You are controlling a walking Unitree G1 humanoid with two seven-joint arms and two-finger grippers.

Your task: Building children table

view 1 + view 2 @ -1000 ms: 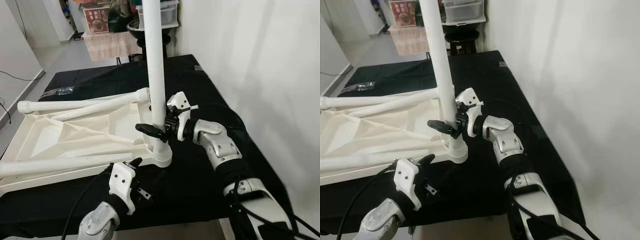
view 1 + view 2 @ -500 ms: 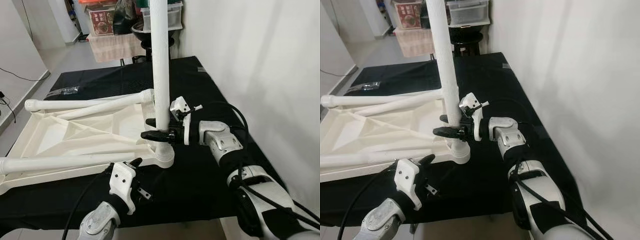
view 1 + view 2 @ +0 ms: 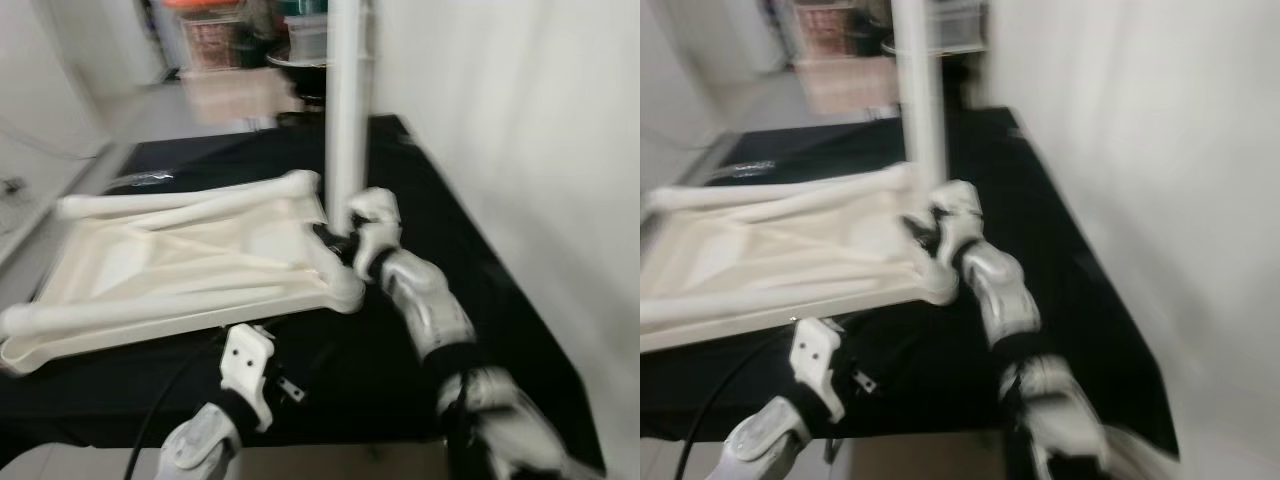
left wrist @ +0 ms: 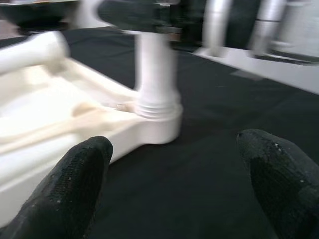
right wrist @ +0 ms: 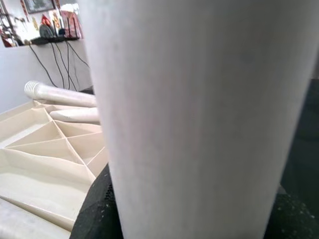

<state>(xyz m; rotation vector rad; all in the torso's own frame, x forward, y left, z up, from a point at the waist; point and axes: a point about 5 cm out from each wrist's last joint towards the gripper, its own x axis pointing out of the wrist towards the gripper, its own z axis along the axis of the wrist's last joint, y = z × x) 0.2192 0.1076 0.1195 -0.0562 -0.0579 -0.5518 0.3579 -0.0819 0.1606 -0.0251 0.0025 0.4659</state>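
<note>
A big white tabletop [image 3: 170, 265] lies upside down on a black table [image 3: 420, 180]. You can see the ribs on its underside. One white leg [image 3: 348, 110] stands straight up in the corner socket [image 4: 157, 127] nearest the robot. More white legs [image 3: 190, 200] lie flat across the tabletop.

The right gripper [image 3: 335, 240] is low down on the upright leg, just above the socket. Its black fingers [image 5: 97, 209] sit on both sides of the leg and hold it. The eye pictures are blurry.

The left gripper [image 4: 174, 186] waits near the front edge of the table, close to that same corner. Its two fingers [image 4: 70, 184] are spread wide apart with nothing between them
</note>
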